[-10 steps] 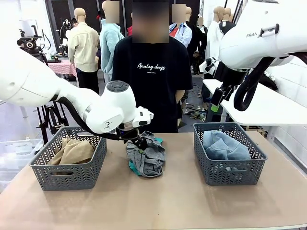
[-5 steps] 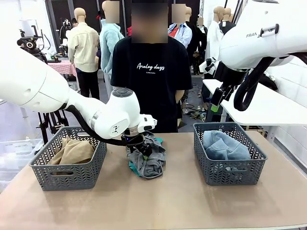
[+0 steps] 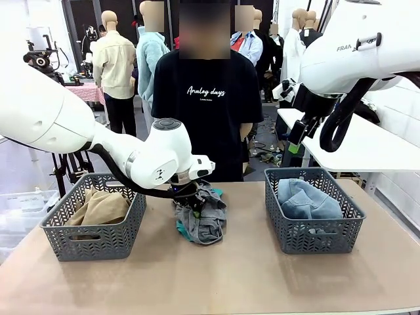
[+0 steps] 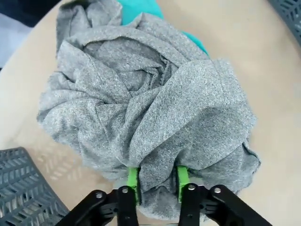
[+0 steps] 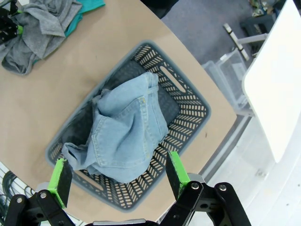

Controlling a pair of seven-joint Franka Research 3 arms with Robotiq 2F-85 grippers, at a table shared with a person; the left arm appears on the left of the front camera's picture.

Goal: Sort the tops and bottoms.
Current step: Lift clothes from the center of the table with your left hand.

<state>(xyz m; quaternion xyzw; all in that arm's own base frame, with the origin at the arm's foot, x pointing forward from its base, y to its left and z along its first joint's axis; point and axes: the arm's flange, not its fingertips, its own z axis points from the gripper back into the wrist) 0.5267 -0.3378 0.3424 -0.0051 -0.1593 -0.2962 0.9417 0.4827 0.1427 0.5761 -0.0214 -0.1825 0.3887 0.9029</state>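
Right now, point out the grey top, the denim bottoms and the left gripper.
grey top [image 4: 155, 103]: left wrist view, bunched middle.
denim bottoms [image 5: 127, 127]: right wrist view, central fold.
left gripper [image 4: 157, 181]: left wrist view, between its pads.

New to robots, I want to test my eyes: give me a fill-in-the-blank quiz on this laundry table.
The left fingers pinch the grey top; the right fingers stand ___.
The denim bottoms lie in the basket on the robot's ___.
The khaki top lies in the other basket, on its ___.
Missing: open; right; left.
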